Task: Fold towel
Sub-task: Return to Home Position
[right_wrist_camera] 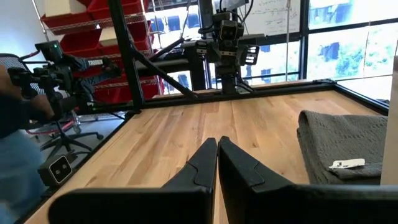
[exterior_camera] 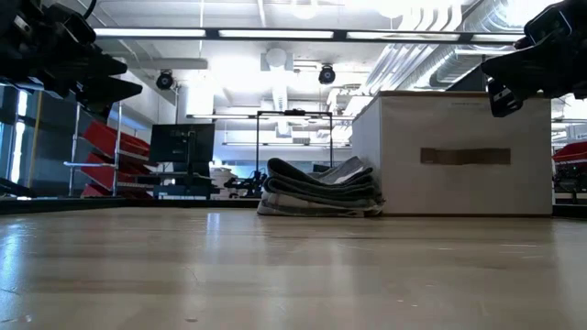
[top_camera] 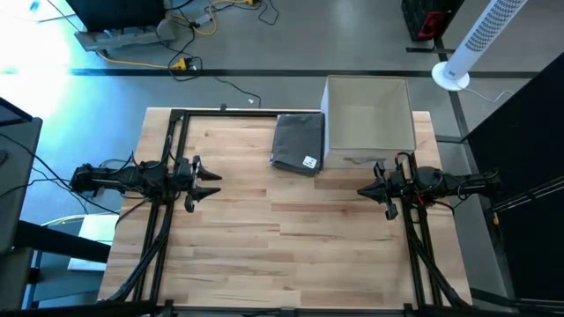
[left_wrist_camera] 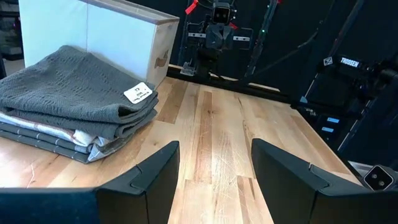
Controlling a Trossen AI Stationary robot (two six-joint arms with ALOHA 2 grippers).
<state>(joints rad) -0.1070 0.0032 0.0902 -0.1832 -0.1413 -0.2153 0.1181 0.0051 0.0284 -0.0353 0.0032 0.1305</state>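
The left claw hangs above the table with its fingers spread and nothing between them. The right claw faces it from across the boards, fingers pressed together, also empty. Ahead of each claw and off to one side, well apart from both, the towel stack lies folded, with the gray towel on top of the lighter checkered ones. It sits just beside the box.

The folding looks finished, so what risk is left lies in the retreat. The right claw sits near the box's front corner, and a wide or low swing there could nudge the box, which would shove the stack. The left claw's spread fingers could snag the top towel's loose edge or its white tag if the arm dipped toward the pile (unlikely, given the gap). Either mishap would skew or unfold the layers.
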